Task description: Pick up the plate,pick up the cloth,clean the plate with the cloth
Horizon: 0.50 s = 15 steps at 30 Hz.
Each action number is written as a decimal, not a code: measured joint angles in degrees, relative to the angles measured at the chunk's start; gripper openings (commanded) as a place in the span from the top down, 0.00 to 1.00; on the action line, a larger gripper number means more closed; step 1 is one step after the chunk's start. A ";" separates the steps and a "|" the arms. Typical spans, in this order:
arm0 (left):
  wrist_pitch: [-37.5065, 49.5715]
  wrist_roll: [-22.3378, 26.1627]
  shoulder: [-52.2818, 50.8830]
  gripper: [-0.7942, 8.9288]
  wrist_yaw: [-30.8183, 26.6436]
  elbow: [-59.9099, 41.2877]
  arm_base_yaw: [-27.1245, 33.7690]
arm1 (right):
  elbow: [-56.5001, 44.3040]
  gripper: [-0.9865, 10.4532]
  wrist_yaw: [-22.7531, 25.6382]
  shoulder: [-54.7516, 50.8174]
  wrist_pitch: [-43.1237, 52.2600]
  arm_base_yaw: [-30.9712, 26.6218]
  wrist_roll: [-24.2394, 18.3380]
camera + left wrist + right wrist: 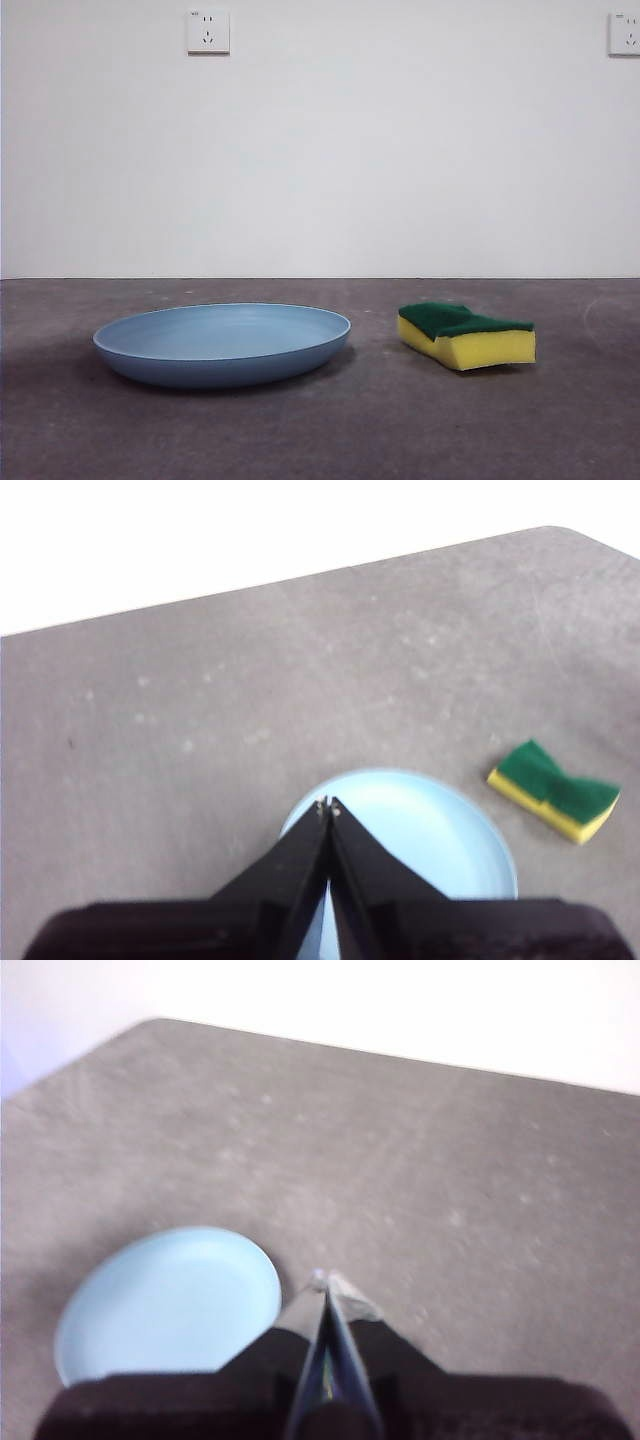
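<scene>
Right tool [328, 1282] (jaws together) hides the cloth [466, 336]; plate [222, 343] visible.

Left black two-jawed tool [328, 806] raised off the table, jaws pressed together, holding nothing; right black tool [327, 1280] likewise raised, closed, empty.

Matte plastic plate [222, 345], foam sponge [467, 336] with coarse green layer, rough grey table [320, 430]

Front view: low, table height, level, faces far wall; plate [222, 344] left, cloth [466, 336] right, both near. Left wrist view: high, looks down over left gripper [328, 805]. Right wrist view: high, over right gripper [322, 1280]. All three share plate.
</scene>
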 measured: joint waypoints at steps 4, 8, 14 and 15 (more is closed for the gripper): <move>2.36 0.02 -4.44 0.93 0.02 -6.82 0.00 | -8.87 0.92 0.07 -4.26 3.83 0.57 -0.42; 2.56 0.00 -5.73 0.92 0.20 -8.57 0.00 | -11.39 0.92 0.07 -4.90 3.67 0.66 -0.59; 1.75 -1.11 -5.70 0.92 0.00 -8.50 0.00 | -11.39 0.91 0.07 -4.79 3.93 0.66 -0.59; 1.53 -1.14 -5.70 0.92 0.00 -8.50 0.00 | -11.39 0.91 0.07 -4.76 3.91 0.66 -0.59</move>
